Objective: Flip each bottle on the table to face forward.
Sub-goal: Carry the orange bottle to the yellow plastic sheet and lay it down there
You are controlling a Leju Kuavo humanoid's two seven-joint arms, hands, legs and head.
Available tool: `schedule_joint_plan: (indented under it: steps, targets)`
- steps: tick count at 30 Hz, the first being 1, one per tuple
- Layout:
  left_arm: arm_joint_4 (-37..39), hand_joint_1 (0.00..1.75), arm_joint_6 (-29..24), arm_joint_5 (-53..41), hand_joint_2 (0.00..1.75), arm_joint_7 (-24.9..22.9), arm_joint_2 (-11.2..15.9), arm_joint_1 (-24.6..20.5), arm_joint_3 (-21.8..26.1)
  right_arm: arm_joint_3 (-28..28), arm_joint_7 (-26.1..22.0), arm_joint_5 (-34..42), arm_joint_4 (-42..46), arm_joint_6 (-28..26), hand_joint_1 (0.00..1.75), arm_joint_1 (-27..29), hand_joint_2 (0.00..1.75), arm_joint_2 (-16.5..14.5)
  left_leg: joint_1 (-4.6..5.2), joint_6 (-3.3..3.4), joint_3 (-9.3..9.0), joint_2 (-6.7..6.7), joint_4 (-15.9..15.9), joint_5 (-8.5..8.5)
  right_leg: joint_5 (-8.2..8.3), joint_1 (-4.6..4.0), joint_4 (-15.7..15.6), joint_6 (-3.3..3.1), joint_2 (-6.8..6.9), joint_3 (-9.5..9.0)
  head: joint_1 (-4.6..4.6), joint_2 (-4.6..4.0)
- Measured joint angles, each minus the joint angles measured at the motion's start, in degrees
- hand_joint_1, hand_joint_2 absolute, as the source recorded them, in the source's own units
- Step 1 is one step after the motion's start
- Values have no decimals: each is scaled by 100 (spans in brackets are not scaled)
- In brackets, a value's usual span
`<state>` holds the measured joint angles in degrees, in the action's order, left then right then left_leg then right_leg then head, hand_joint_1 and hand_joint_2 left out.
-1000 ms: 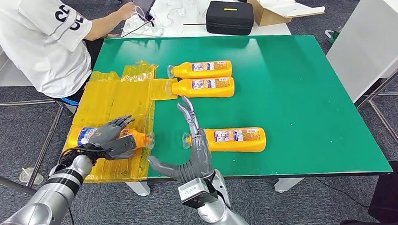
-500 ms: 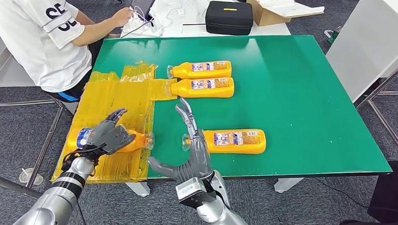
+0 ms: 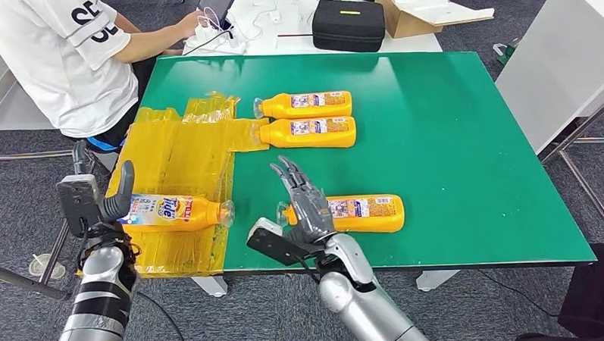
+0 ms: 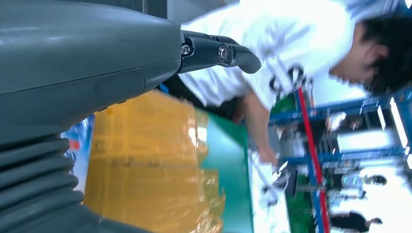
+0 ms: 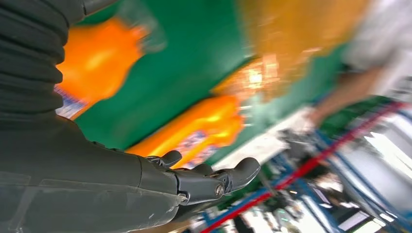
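A: Bottles, four of them, all lying on their sides on the green table. Nearest-left bottle rests on the yellow plastic sheet with its blue front label up, so I'd call that one flipped.

B: Left hand?

A: Left hand is raised beside that bottle's base, off it, holding nothing. Fingers look loosely straight and apart; thumb juts out in the left wrist view. Reads like a release.

B: Right?

A: Right hand hovers over the neck end of the near-middle bottle, fingers spread and extended, nothing gripped. That bottle shows a small printed back label, so my guess is it's the next target. Contact with it I can't tell.

B: Other two?

A: Far bottle and the second bottle lie parallel, just beside each other, small labels up too, likely not flipped yet.

B: View differences?

A: Head view gives the layout and the person in a white shirt seated at the table's far-left corner. Right wrist view, blurred, shows the fingertips open with orange bottles beyond.
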<state>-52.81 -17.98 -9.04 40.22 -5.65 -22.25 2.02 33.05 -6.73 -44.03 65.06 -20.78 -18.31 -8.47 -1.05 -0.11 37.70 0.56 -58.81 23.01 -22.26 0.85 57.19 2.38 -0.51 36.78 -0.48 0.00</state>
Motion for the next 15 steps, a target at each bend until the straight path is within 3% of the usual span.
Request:
schedule_joint_plan:
  steps: [6,15]
  targets:
    - [-502,0,-27,-195,175,0,-101,432,172,-325,371,-30,-150,734,0,-186,175,450,0,1,4,1,-1,1,0,0,0,1,0,4,0,1]
    - [-705,0,-184,-358,175,0,-174,707,157,-567,294,457,-325,1637,0,-281,175,832,-3,1,7,0,-1,2,0,-3,0,0,0,8,-2,0]
